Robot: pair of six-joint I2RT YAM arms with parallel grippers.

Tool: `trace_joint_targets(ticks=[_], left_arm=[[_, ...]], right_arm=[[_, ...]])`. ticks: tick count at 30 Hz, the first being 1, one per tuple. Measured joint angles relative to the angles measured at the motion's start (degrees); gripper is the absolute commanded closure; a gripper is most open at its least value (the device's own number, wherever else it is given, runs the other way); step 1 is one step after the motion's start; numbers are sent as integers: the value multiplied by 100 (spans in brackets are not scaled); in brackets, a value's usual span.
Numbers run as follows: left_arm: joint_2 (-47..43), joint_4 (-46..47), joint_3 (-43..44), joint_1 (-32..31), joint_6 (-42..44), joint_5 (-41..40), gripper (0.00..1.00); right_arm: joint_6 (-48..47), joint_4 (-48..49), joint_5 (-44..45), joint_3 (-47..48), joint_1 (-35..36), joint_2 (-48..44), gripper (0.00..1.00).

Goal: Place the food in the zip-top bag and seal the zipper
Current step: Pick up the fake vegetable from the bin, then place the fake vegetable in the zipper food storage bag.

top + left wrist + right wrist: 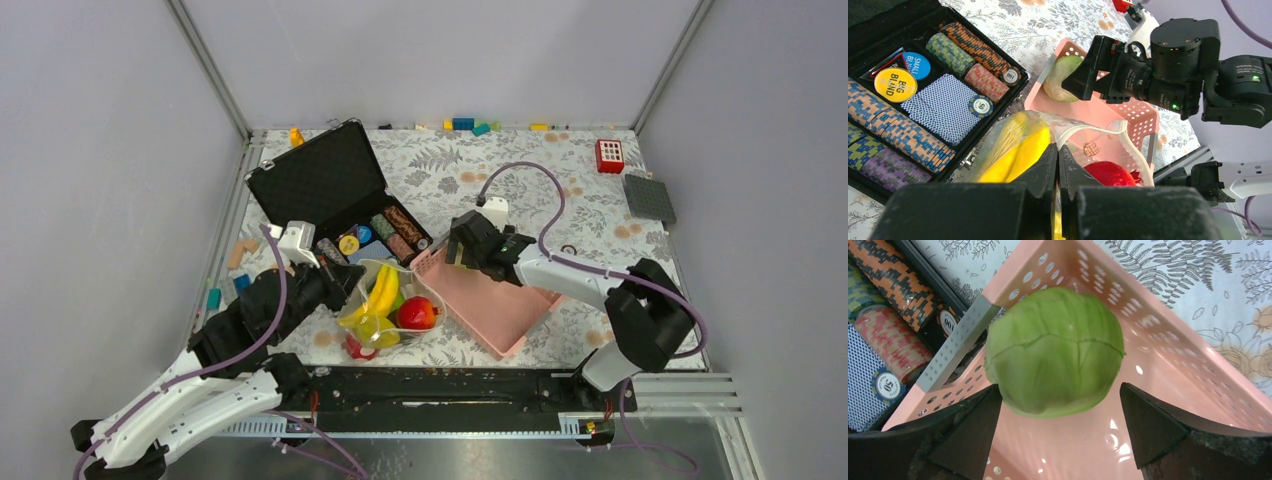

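Note:
The clear zip-top bag (392, 300) lies near the front with its mouth open, and my left gripper (1058, 150) is shut on its edge. Inside it I see yellow bananas (1015, 150) and a red pomegranate (1108, 174). The whitish zipper (1135, 150) curves round the open mouth. A pale green cabbage (1055, 350) rests in the corner of the pink basket (1168, 385). My right gripper (1060, 405) is open over it, one finger on each side of the cabbage's lower part. The cabbage (1060, 77) also shows in the left wrist view, beside the right gripper (462, 245).
An open black case (330, 185) of poker chips sits just behind the bag and touches the basket's corner. A red block (609, 155) and a grey plate (648, 197) lie at the back right. Small coloured blocks (463, 124) line the back edge.

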Motion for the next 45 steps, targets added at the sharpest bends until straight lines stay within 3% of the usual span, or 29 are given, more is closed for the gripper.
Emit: trace_joint_targets(ticks=[3,6,12,18,23,32,38,41,45], left_arm=[[7,-2,0,0,0,0,100],[17,-11,0,-2,-4,-2,100],[103,-22,0,-2,-15,-2,100],[153,-22,0,0,-39,0,100],[151,-22,0,0,-42,2,100],[151,-22,0,-2,-37,4,100],[195,-13,2,0,-35,9,100],[267,-13,4,0,-35,20,100],[306,-11,7,0,-35,50,100]], right_arm=[[116,243,-15,4,-52,210,13],[184,411,-22,2,-177,315,26],[168,863,-109,-140,-588,321,71],[-160,1305,-319,-426,-730,144,98],[-472,1163,-726,-490,-730,-407,100],[-1139,612,-1725,-682,-732,-2555,100],[-1366,647,-3648,-691,-730,-3635,100],[-1349,820,-4699,-619,-564,-3670,100],[-1436,855,-5497,-367,162,-3364,100]])
